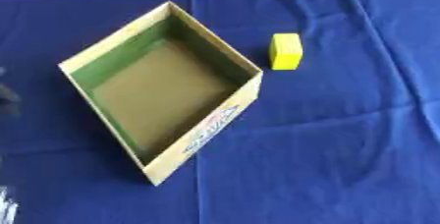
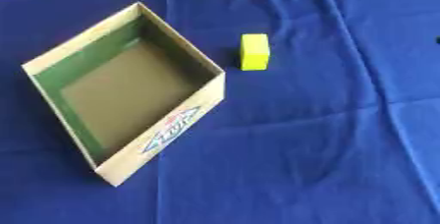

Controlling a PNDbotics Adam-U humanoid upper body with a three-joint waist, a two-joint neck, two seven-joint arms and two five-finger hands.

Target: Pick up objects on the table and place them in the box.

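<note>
Cloth-covered bench (image 1: 343, 159): blue fabric across the whole working surface, creased, with folds fanning out on the right side.

Open cardboard box (image 1: 211, 128): set left of centre, turned corner-on to the camera. Tan rim and outer walls, green inner walls, bare brown floor. Blue and red lettering on the near right outer wall, too blurred to read. Sits flat on the cloth, near corner pointing to the lower edge of the view.

Yellow block (image 1: 285, 51): rectangular, lying on the cloth outside the box, to its right and level with its far half. Near the box's right corner but apart from it, with a strip of blue cloth between the two. Touched by nothing.

Left hand (image 1: 7, 98): seen only as a dark blurred shape at the left edge of the left eye view, beside the box's left corner, clear of box and block. Fingers wide or narrow: cannot tell. Pale streaks low in the same view's left corner, not identifiable.
</note>
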